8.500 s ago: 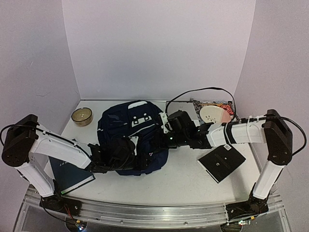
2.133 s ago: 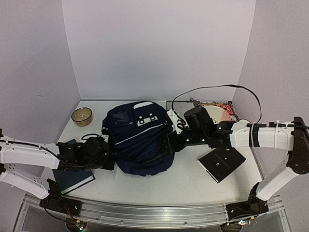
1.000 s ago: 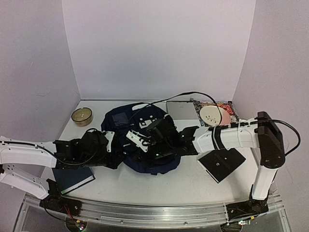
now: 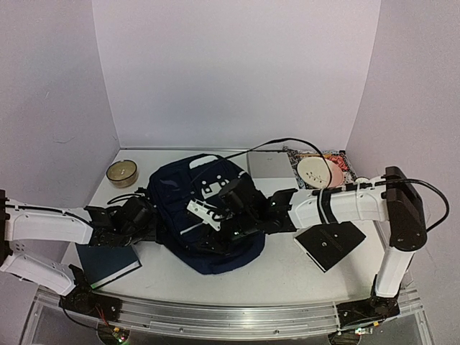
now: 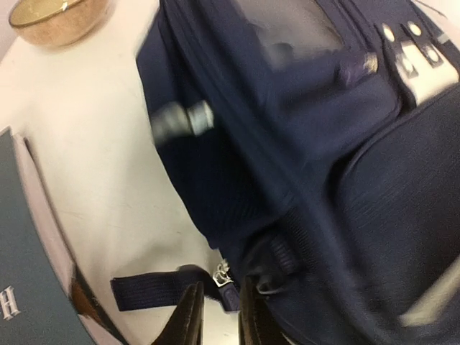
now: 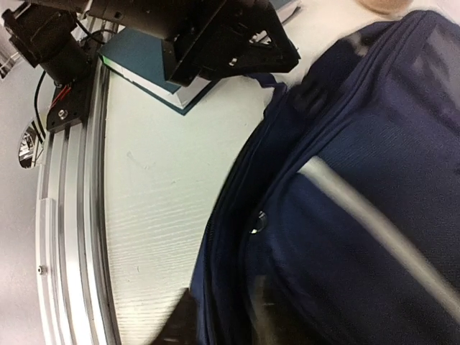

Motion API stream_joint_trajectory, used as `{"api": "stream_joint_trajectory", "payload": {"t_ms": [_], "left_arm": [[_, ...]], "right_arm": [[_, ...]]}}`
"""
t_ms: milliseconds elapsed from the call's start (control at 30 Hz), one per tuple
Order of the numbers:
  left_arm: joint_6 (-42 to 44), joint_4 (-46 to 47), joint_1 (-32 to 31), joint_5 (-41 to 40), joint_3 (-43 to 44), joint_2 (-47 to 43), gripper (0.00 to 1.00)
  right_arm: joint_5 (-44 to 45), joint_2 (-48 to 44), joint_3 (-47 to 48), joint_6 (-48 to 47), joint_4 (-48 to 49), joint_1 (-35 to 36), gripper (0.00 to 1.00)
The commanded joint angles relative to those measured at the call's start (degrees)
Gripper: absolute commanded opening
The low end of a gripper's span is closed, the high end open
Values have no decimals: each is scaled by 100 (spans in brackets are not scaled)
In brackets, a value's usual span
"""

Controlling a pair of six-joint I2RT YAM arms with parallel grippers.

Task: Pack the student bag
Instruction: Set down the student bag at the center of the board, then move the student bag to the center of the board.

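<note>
Since a second ago the student bag (image 4: 180, 187) has spread nearer the front edge of the tabletop (image 4: 287, 273), where it lies in the middle between both arms. From above, the left arm (image 4: 50, 219) reaches its left flank and the right arm (image 4: 345, 201) comes in over its right side. They are probably there to brace the limp fabric from two sides while the zip is worked. The book (image 4: 108, 260), bowl (image 4: 122, 172) and black pad (image 4: 330, 244) lie outside it, so packing looks barely begun. At the left wrist, the left tool (image 5: 219, 316) has its fingers narrowly apart, with a zip pull (image 5: 223, 275) and a strap (image 5: 158, 291) at their tips; whether they pinch anything cannot be told. At the right wrist, the right tool (image 6: 219, 320) straddles the bag's near seam, and the view is too blurred to say whether it is clamped or loose.
</note>
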Motion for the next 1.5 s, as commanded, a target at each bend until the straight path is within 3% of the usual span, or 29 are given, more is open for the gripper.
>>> {"api": "stream_joint_trajectory", "payload": {"t_ms": [0,167,300,533,967,1200,1367,1467], "left_arm": [[84,39,64,-348,26,-418,30],[519,267,67,-35,98,-793,53],[1037,630,63,788,215,-836,63],[1465,1074,-77,2019,717,-203,69],[2121,1281,-1320,2251,2440,1984,74],[2306,1237,-1745,1709,3040,2895,80],[2397,915,-1754,709,3413,3434,80],[2366,688,-1754,104,3610,3606,75]], "right_arm": [[113,-133,435,294,-83,-4,43],[794,-573,256,753,-194,-49,60],[1127,-908,-100,1343,-306,-395,70],[1478,-1517,-1025,2365,-313,-1269,79],[1569,-1540,-1703,3292,-5,-2237,89],[1598,-1450,-1768,3401,91,-2346,91],[1599,-1536,-1864,3437,139,-2407,94],[1599,-1591,-1905,3448,157,-2427,94]]}}
